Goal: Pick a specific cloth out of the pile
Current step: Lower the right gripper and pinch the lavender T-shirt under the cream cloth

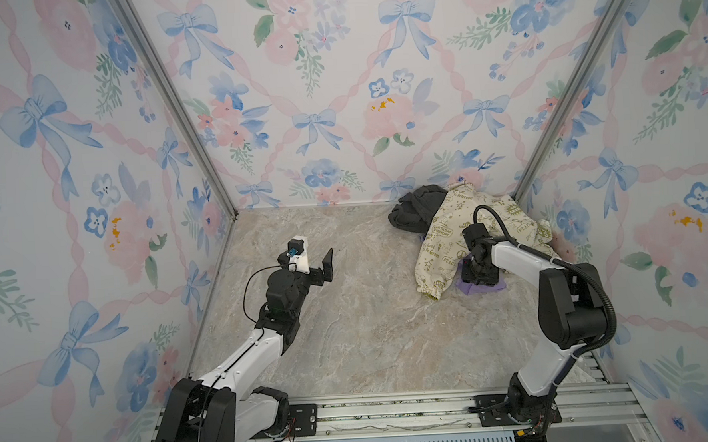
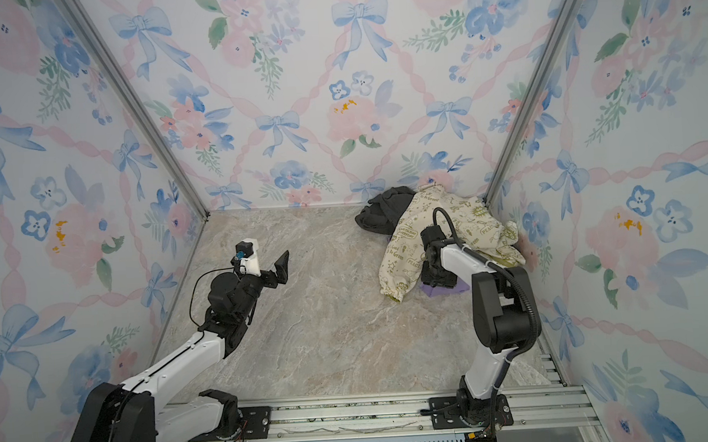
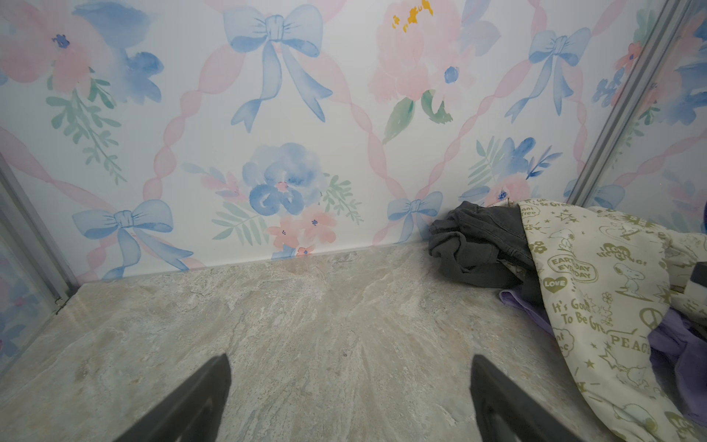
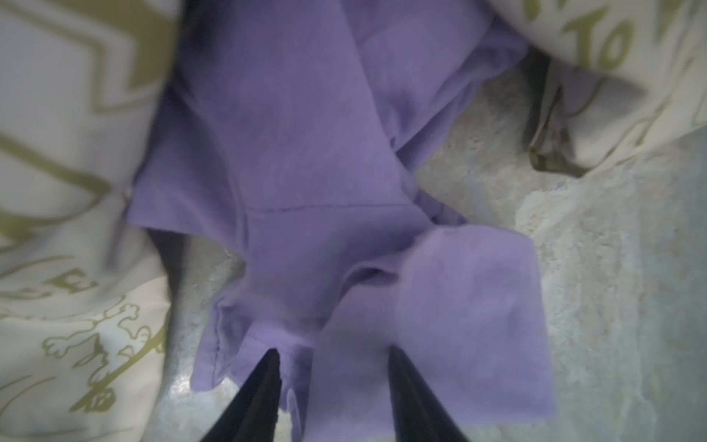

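The pile sits in the far right corner. A cream garment (image 1: 448, 233) with olive doodles lies over a dark grey garment (image 1: 414, 212). The lavender cloth (image 1: 498, 288) (image 2: 431, 291) (image 3: 673, 344) pokes out from under the cream one at the near edge. My right gripper (image 1: 482, 279) (image 2: 441, 282) points down onto it. In the right wrist view the cloth (image 4: 306, 153) fills the middle, and the right gripper (image 4: 331, 350) stands part open with a bunched purple fold between its fingers. My left gripper (image 1: 317, 269) (image 3: 350, 358) hangs wide open and empty over bare floor on the left.
The marbled floor (image 1: 369, 312) is boxed in by floral walls with metal corner posts (image 1: 547, 137). The pile lies against the back wall and the right wall. A metal rail (image 1: 396, 415) carrying both arm bases runs along the near edge.
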Available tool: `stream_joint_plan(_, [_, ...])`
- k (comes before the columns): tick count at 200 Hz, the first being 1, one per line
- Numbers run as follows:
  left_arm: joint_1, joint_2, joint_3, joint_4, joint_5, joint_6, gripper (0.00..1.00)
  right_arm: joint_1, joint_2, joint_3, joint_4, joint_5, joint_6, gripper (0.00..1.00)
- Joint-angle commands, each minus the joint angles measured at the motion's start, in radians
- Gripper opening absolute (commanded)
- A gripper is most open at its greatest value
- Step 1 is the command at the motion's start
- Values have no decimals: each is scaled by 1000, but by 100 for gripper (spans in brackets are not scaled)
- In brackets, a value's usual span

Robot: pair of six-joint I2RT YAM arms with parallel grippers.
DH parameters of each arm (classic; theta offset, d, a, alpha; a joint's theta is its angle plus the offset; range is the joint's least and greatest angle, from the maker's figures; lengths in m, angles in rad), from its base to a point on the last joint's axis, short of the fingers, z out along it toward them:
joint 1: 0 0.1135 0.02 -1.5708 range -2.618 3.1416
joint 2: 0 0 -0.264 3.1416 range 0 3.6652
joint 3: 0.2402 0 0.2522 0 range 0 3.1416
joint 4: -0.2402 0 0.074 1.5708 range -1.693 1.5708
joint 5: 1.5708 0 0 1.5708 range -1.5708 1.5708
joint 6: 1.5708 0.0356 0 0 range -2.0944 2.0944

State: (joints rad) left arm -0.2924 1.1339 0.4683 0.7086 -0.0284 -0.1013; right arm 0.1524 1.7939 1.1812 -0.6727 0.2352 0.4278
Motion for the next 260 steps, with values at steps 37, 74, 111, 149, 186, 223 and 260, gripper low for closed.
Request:
stream_joint_plan(37, [-7,-83,-77,-1,-40,-23,98,7,60,26,-55,-30,138,25])
stream_joint_plan(74, [-7,-130,-104,-9,-65,-23,98,8,7,9,-45,10,171,3])
stream_joint_plan(111, [-7,-141,-103,-9,-66,-29,98,7,-56,32,-22,73,187,0])
stream_joint_plan(149, [-7,-143,-93,-8,-44,-44,98,7,-109,76,0,145,190,0])
stream_joint_plan(186, [-7,-126,-71,-7,-20,-58,98,12,-155,117,8,209,182,0])
stream_joint_plan(223, [-10,-90,-32,-8,19,-65,98,16,-220,140,53,252,158,0])
stream_joint_plan(260, [-19,-35,25,-6,67,-61,98,19,-275,179,100,272,118,0])
